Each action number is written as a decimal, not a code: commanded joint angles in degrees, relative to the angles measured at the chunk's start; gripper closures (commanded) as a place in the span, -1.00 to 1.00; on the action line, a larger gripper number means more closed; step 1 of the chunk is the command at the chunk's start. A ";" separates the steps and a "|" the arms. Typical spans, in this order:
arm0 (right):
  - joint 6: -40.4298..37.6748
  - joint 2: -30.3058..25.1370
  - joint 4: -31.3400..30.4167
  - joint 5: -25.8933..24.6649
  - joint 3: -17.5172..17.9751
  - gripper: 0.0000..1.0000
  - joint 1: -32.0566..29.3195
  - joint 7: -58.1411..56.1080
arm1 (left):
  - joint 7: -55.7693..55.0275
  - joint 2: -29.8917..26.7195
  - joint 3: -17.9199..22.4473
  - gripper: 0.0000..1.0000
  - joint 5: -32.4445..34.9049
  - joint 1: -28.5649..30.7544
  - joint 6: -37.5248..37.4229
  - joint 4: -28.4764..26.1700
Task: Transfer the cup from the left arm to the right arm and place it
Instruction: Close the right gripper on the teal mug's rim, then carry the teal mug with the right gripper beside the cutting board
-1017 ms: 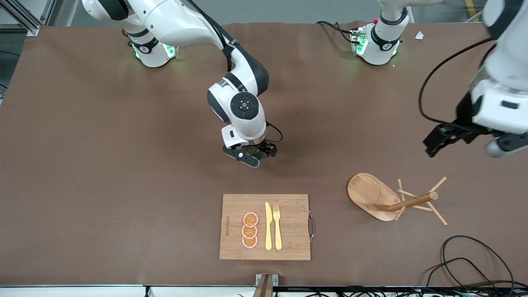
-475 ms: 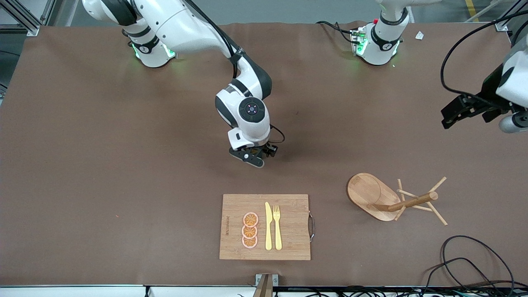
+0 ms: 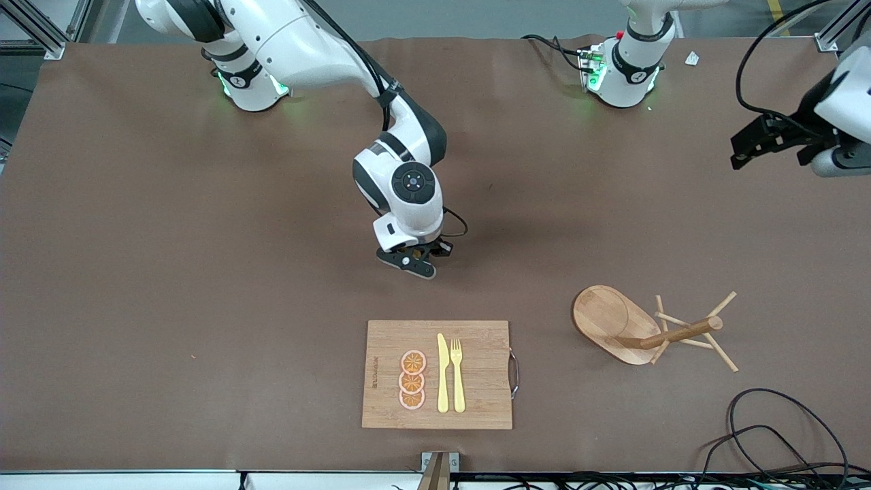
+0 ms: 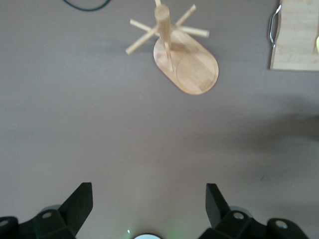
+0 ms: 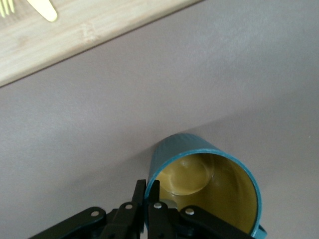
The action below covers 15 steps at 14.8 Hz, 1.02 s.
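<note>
The teal ribbed cup (image 5: 209, 185) with its mustard-yellow inside shows in the right wrist view, just above or on the brown table; I cannot tell which. My right gripper (image 5: 148, 193) is shut on the cup's rim, one finger inside and one outside. In the front view that gripper (image 3: 414, 263) is low over the table's middle, between the arm bases and the cutting board, and it hides the cup. My left gripper (image 3: 754, 144) is open and empty, up in the air over the left arm's end of the table. Its fingers (image 4: 79, 204) stand wide apart.
A wooden cutting board (image 3: 476, 401) with orange slices, a yellow knife and a fork lies near the front camera. A wooden mug tree (image 3: 612, 316) is beside it toward the left arm's end; it also shows in the left wrist view (image 4: 192, 69). Black cables (image 3: 769, 429) lie at the table corner.
My left gripper has drawn away toward its own end of the table and toward the bases. My right gripper has barely moved and now holds the cup.
</note>
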 commanded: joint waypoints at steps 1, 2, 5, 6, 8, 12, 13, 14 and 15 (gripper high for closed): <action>-6.80 -2.98 0.70 -1.86 0.13 0.99 -3.66 -8.03 | 2.08 -4.63 3.66 -1.00 -1.08 -2.69 0.85 -5.98; -10.76 -4.64 0.71 -1.96 0.13 0.99 -5.42 -12.07 | 2.96 -5.42 4.46 -1.00 -1.08 -3.31 0.93 -7.39; -15.10 -7.73 0.44 -2.05 0.04 0.99 -11.48 -22.71 | 3.15 -7.45 4.46 -1.00 -1.08 -3.41 3.30 -10.82; -15.54 -8.51 0.44 -2.05 0.04 0.99 -14.29 -27.79 | 3.15 -7.45 4.46 -1.00 -1.08 -3.41 3.57 -10.83; -16.85 -9.83 0.27 -1.96 0.13 0.99 -20.61 -37.99 | 3.24 -7.37 4.38 -1.00 -0.91 -3.67 3.66 -10.31; -13.10 -9.58 -1.31 -1.96 0.13 0.99 -33.88 -60.83 | 4.29 -6.75 4.20 -1.00 -1.08 -3.58 4.18 -8.99; -10.99 -9.40 -2.01 -1.96 0.04 0.99 -36.44 -66.46 | 4.38 -6.84 4.20 -1.00 -1.08 -3.58 4.97 -9.07; -8.97 -9.05 -2.63 -1.96 0.13 0.99 -39.08 -71.74 | 4.38 -7.01 4.20 -1.00 -1.34 -3.50 5.59 -9.16; -7.64 -8.44 -3.07 -1.87 0.13 0.99 -41.10 -76.05 | 4.38 -7.10 4.20 -1.00 -1.34 -3.50 5.68 -9.16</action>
